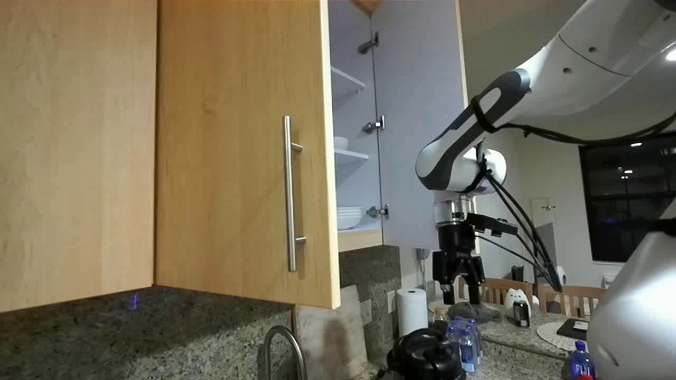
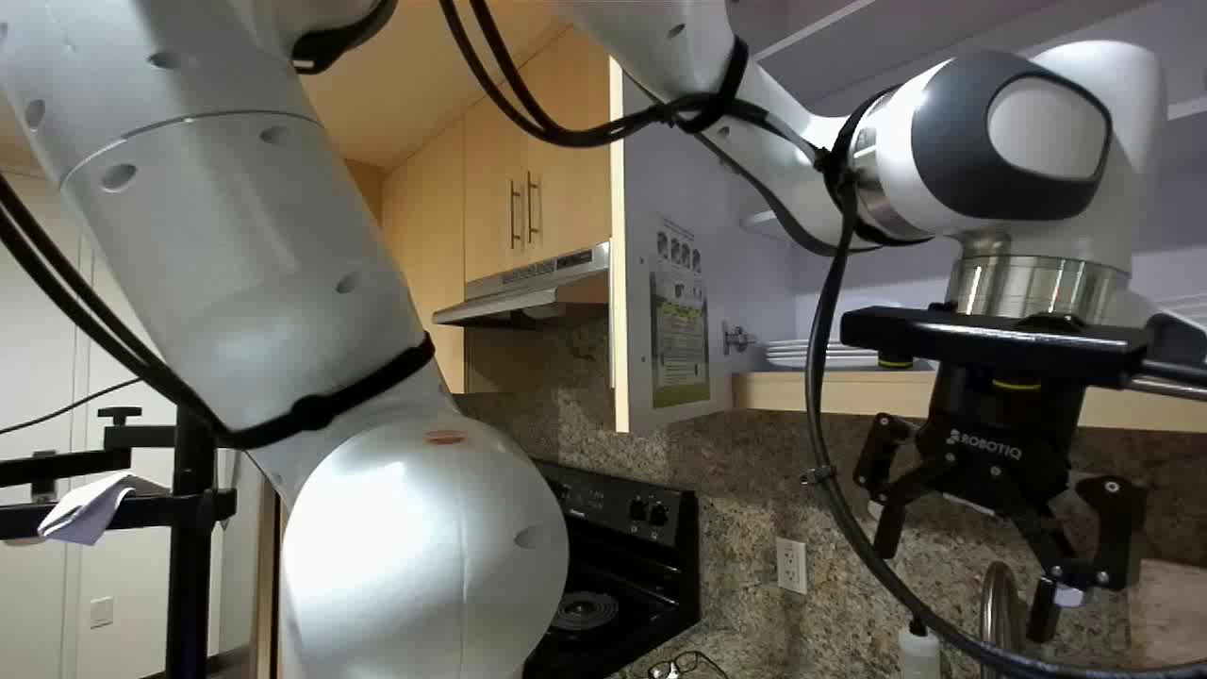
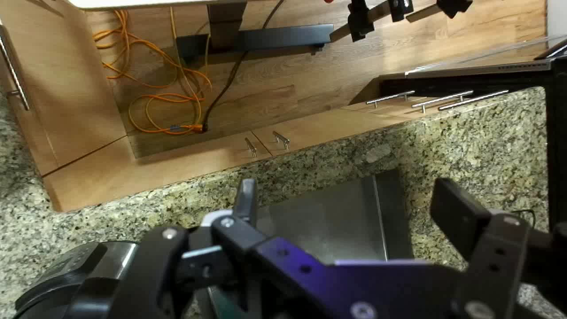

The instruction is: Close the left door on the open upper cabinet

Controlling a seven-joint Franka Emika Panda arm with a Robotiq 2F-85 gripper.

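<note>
The left door (image 1: 232, 158) is a light-wood panel standing open, with a vertical metal bar handle (image 1: 290, 193). In an exterior view its pale inner face (image 2: 674, 283) carries a printed sheet, and its handle is hidden. The upper cabinet (image 1: 351, 182) is open behind it, with white shelves and dishes; its interior also shows in an exterior view (image 2: 792, 311), partly behind the arm. My gripper (image 1: 461, 295) hangs pointing down, to the right of the door and apart from it. Its fingers are spread and empty in an exterior view (image 2: 964, 571) and the wrist view (image 3: 347, 199).
A second open cabinet door (image 1: 422, 132) stands close behind the arm. Below are a paper towel roll (image 1: 412, 311), a black appliance (image 1: 426, 353), bottles (image 1: 467, 348) and a faucet (image 1: 285, 338). A range hood (image 2: 528, 288) is beyond the left door. A sink (image 3: 323, 217) lies under the gripper.
</note>
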